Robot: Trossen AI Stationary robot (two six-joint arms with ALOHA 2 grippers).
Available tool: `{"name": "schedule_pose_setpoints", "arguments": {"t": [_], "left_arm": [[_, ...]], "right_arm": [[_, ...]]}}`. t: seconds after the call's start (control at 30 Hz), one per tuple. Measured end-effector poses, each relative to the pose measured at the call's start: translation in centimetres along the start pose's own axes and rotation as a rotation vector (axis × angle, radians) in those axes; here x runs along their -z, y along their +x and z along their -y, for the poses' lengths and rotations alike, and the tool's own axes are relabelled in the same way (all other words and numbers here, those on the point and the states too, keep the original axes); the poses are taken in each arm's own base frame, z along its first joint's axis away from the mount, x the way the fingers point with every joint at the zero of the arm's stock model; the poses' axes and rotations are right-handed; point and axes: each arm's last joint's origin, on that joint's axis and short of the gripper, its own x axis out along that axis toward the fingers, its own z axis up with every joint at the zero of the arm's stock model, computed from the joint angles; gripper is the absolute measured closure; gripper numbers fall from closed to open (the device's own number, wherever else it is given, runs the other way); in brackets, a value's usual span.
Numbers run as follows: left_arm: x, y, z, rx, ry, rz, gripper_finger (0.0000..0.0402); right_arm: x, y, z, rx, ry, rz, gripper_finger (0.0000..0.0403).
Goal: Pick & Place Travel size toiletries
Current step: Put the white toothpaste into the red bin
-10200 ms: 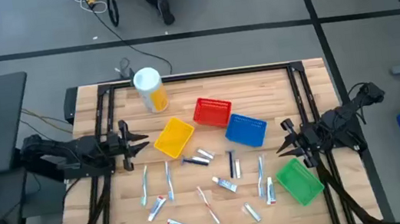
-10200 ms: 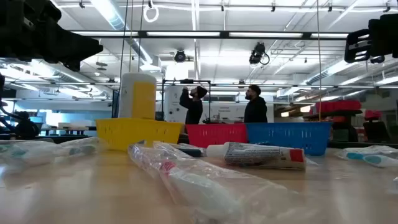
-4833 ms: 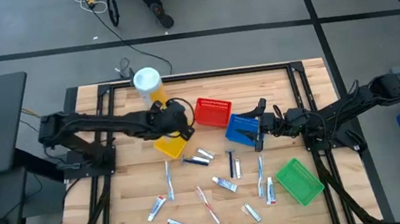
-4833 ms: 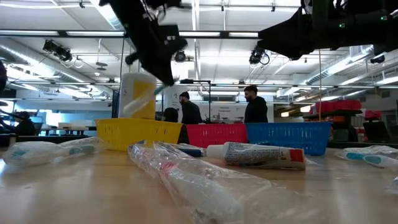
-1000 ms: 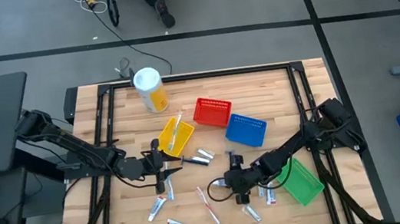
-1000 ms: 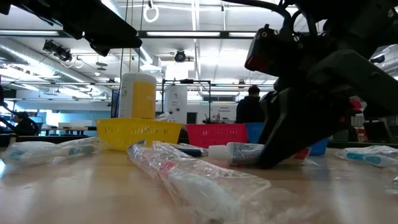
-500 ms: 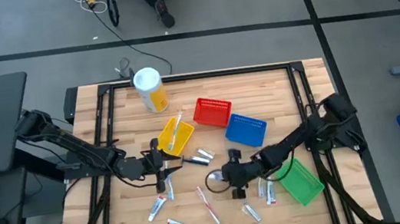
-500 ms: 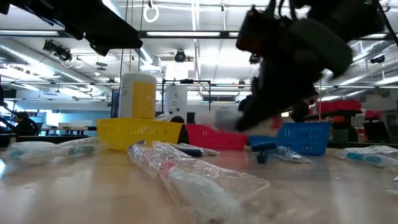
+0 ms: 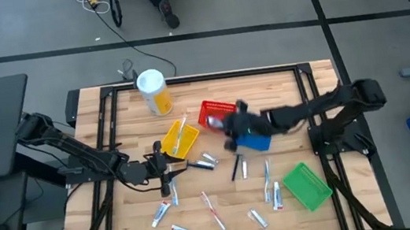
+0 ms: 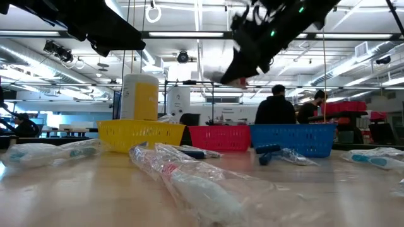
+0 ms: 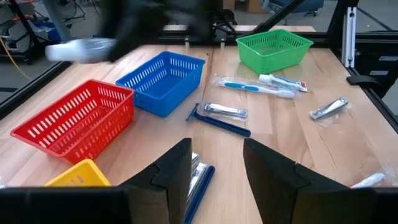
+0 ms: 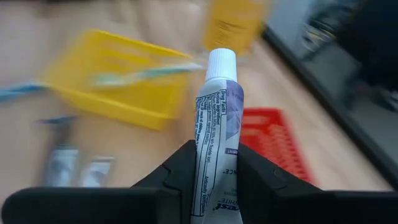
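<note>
My right gripper (image 9: 232, 127) is up in the air over the red basket (image 9: 213, 112) and the blue basket (image 9: 257, 141), shut on a small white tube (image 12: 214, 118) with a white cap. My left gripper (image 9: 165, 176) hangs part open well above the table, near the yellow basket (image 9: 179, 140), which holds a toothbrush (image 9: 179, 131). In the left wrist view its fingers (image 11: 177, 168) frame a wrapped blue-edged item (image 11: 199, 179) lying on the wood beyond them. Other toiletries lie flat on the table: a dark razor (image 9: 236, 167), a toothbrush (image 9: 266, 172) and tubes (image 9: 277, 195). My right gripper pinches the white tube between its two fingers (image 12: 180, 168) by the lower part of its body (image 12: 211, 152). The tube lies along the fingers, and its capped end (image 12: 221, 62) sticks out past them. It is lifted clear of the table.
A tall white-and-yellow canister (image 9: 153, 91) stands at the table's far left. A green basket (image 9: 306, 185) sits near the right front. Tubes (image 9: 161, 212) and a wrapped brush (image 9: 213, 209) are scattered along the near side. People stand in the room behind (image 10: 278, 107).
My right gripper has risen from the table's near middle with the white tube, lifting it clear, and has swung quickly toward the far edge until it is over the red and blue baskets.
</note>
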Motion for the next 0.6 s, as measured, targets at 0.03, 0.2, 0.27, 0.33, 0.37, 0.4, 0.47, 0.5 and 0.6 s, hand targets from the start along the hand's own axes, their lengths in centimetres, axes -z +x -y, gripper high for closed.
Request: {"name": "schedule_pose_setpoints", "arguments": {"t": [0.03,0.2,0.27,0.33,0.37,0.4,0.47,0.5,0.6], "left_arm": [[0.0,0.0,0.0,0.0,0.0,0.0,0.0246],[0.0,0.0,0.0,-0.001,0.005,-0.003,0.0246],[0.0,0.0,0.0,-0.001,0.004,-0.002,0.0246],[0.0,0.0,0.0,-0.001,0.005,-0.004,0.0246],[0.0,0.0,0.0,-0.001,0.005,-0.003,0.0246],[0.0,0.0,0.0,-0.001,0.004,-0.003,0.0246],[0.0,0.0,0.0,0.0,0.005,-0.003,0.0246],[0.0,0.0,0.0,-0.001,0.006,-0.003,0.0246],[0.0,0.0,0.0,-0.004,0.007,-0.003,0.0246]], "right_arm": [[0.0,0.5,1.1,0.021,0.002,-0.017,0.0305],[1.1,3.6,4.7,-0.032,0.048,-0.107,0.0304],[1.7,4.6,5.5,-0.03,0.054,-0.14,0.0303],[2.3,5.4,6.0,-0.02,0.052,-0.169,0.0303],[2.5,5.8,6.1,-0.016,0.052,-0.181,0.0303],[2.7,6.0,6.2,-0.014,0.053,-0.188,0.0302],[3.0,6.4,6.2,-0.018,0.048,-0.203,0.0299],[3.2,6.6,6.2,-0.031,0.041,-0.21,0.0296],[3.5,7.0,6.2,-0.081,0.035,-0.225,0.0281]]}}
